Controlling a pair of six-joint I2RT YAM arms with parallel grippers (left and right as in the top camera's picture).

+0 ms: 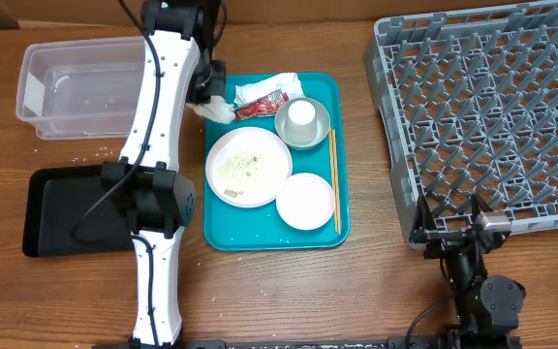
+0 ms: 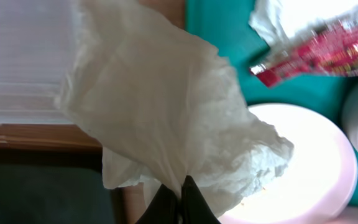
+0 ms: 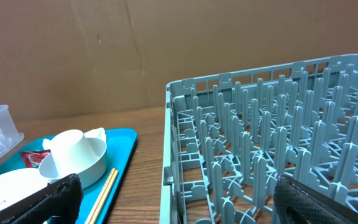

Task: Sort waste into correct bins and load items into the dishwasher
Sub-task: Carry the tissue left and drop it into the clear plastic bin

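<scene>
My left end effector (image 2: 181,198) is pinched shut on the crumpled napkin (image 2: 166,118), held at the teal tray's (image 1: 223,233) left edge. Both bins lie to my left: the clear tub (image 1: 76,87) just beside, the black tray (image 1: 61,208) nearer my base. Across the bench (image 1: 376,291), my right end effector (image 3: 179,208) sits spread open by the dish rack (image 1: 492,107), well apart.

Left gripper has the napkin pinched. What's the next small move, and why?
Probably swing it left over the clear tub. The left gripper is shut on the crumpled napkin, held above the left edge of the teal tray, and the tub lies just beyond. Which bin suits paper, I cannot tell.
</scene>
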